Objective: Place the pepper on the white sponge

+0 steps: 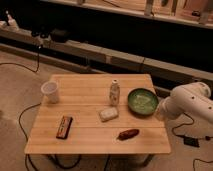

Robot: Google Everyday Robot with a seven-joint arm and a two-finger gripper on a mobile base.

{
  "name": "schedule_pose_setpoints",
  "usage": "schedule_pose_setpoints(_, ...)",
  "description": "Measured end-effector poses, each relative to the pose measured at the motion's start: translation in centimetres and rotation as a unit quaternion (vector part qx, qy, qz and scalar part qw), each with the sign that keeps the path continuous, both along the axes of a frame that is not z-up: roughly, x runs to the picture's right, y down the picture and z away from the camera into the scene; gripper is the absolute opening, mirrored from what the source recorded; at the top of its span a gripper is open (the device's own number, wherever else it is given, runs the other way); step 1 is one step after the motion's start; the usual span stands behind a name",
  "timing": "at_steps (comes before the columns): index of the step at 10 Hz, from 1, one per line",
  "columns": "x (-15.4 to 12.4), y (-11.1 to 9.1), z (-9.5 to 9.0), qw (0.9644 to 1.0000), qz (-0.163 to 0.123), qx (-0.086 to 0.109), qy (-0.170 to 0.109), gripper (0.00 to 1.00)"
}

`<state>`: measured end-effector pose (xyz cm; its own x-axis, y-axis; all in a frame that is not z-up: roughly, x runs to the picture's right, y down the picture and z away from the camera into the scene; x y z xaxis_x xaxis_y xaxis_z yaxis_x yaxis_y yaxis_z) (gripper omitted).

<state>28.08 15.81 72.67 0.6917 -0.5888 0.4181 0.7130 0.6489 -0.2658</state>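
Note:
The pepper (128, 134) is small, dark red-brown and tapered. It lies on the wooden table (90, 145) near the front edge, right of centre. The white sponge (108, 114) is a pale rounded block lying a short way up and left of the pepper, apart from it. My gripper (161, 112) is at the end of the white arm (192, 102), at the table's right edge. It is beside the green bowl (142, 101), up and right of the pepper, and touches neither pepper nor sponge.
A pale upright bottle (114, 92) stands just behind the sponge. A white cup (50, 92) is at the left. A flat dark bar with orange markings (64, 126) lies front left. Cables run on the floor, and a dark shelf is behind the table.

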Motion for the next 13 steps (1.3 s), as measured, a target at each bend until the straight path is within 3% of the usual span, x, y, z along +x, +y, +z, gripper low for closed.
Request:
schedule_pose_setpoints(2, -2.2, 3.3, -0.4, 0.9972, 0.002, -0.075, -0.002, 0.10)
schedule_pose_setpoints(3, -3.1, 5.2, -0.7, 0.9923, 0.002, -0.123, 0.013, 0.02)
schedule_pose_setpoints(4, -3.9, 6.6, -0.9, 0.9862, 0.006, -0.163, 0.029, 0.01)
schedule_pose_setpoints(6, -5.8, 7.4, -0.5, 0.9792, 0.028, -0.198, 0.037, 0.12)
schedule_pose_setpoints(7, -7.3, 7.2, 0.1, 0.9772, 0.050, -0.204, 0.028, 0.22)
schedule_pose_setpoints(8, -9.1, 6.3, 1.0, 0.9764, 0.091, -0.196, 0.003, 0.34)
schedule_pose_setpoints(10, -10.5, 5.0, 2.0, 0.9743, 0.139, -0.174, -0.033, 0.52)
schedule_pose_setpoints(11, -10.5, 5.0, 2.4, 0.9736, 0.150, -0.167, -0.042, 0.63)
schedule_pose_setpoints(13, -9.6, 5.8, 2.5, 0.9770, 0.140, -0.156, -0.039, 0.79)
